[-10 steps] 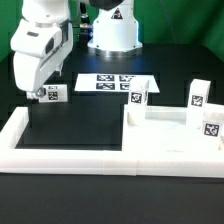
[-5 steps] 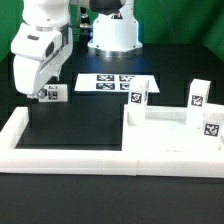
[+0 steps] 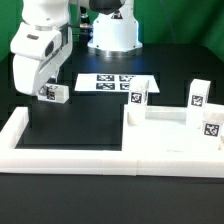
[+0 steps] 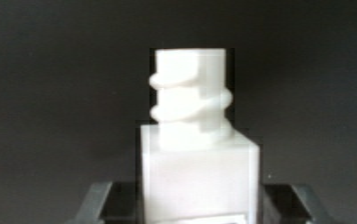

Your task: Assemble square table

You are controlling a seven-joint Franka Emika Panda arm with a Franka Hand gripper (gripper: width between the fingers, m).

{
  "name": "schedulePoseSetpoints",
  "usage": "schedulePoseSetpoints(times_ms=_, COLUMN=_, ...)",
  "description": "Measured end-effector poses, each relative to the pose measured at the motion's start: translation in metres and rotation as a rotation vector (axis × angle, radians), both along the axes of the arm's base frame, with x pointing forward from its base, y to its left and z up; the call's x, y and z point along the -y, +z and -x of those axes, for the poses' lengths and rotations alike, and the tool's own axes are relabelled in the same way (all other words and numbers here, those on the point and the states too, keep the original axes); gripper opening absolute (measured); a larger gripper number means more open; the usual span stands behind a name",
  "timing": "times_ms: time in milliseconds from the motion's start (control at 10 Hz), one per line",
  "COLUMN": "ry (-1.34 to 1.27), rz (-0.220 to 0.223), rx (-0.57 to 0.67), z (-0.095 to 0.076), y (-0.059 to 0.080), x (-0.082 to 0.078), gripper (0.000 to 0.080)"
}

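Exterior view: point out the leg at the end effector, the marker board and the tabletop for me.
leg (image 3: 53,93), exterior view, on its tagged face.
marker board (image 3: 90,80), exterior view, on its bare white end at that view's left.
tabletop (image 3: 165,138), exterior view, on its bare top surface.

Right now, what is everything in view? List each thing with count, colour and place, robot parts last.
Tabletop slab: one, white, on the exterior view's right, against the border wall, with legs standing on it.
Legs on the slab: three, white with black-and-white tags; one near the marker board, one at the far right, one nearest the right edge.
Fourth leg: one, white, tagged, on the exterior view's left, between the gripper's fingers; the wrist view shows its threaded end.
Marker board: one, white, four tags, flat behind the slab.
Border wall: one, white, along the front and left.
Table: black.
Robot base: white, at the back.
Gripper: one, white, closed around the fourth leg.
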State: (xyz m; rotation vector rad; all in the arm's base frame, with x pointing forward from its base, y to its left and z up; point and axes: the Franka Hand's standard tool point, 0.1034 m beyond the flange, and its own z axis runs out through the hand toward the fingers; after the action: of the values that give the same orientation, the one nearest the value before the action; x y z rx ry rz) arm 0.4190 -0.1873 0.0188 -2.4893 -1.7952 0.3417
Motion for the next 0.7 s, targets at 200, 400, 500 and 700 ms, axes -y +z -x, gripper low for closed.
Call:
schedulePoseSetpoints(times_ms=200, ry=0.0, rz=0.0, rx=0.0, z=0.0, y=0.0, x=0.0, gripper=0.0288)
schedulePoseSetpoints(times_ms=400, ry=-0.041, rz=0.005, rx=0.004, z=0.0, y=0.0, x=0.0, gripper=0.0288)
schedulePoseSetpoints(times_ms=500, ry=-0.119, rz=0.014, rx=0.01, z=0.001, y=0.001, x=0.001, gripper=0.0289)
schedulePoseSetpoints(times_ms=700, ry=-0.423, rz=0.015, rx=-0.113, z=0.012, y=0.003, x=-0.011, gripper=0.0289)
